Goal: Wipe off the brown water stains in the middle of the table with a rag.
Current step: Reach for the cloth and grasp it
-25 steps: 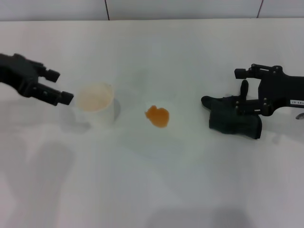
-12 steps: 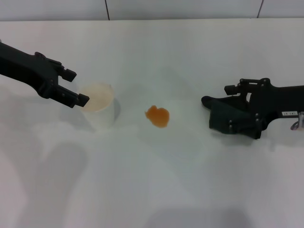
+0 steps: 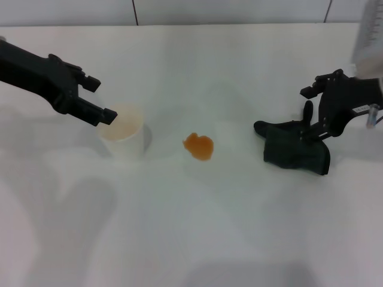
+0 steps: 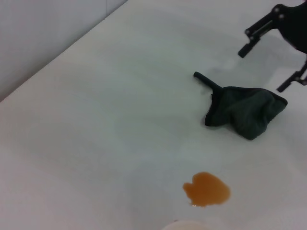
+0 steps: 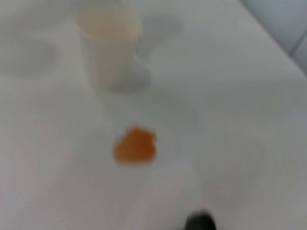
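The brown water stains are one orange-brown blob [image 3: 198, 145] in the middle of the white table [image 3: 197, 239], also seen in the left wrist view [image 4: 206, 188] and the right wrist view [image 5: 135, 145]. The dark rag [image 3: 296, 149] lies crumpled on the table to the right of it [image 4: 242, 110]. My right gripper [image 3: 307, 110] hovers open at the rag's far right side, its lower finger close over the cloth and holding nothing. My left gripper [image 3: 100, 100] is open at the left, just above the rim of a white paper cup [image 3: 122, 128].
The paper cup [image 5: 109, 28] stands left of the stain, with pale liquid showing inside. A tiled wall [image 3: 227, 11] runs along the table's far edge. Bare tabletop lies between stain and rag and along the near side.
The right gripper has moved down and to the right off the rag and turned. The left gripper edged slightly toward the cup. Rag, cup and stain stayed put.
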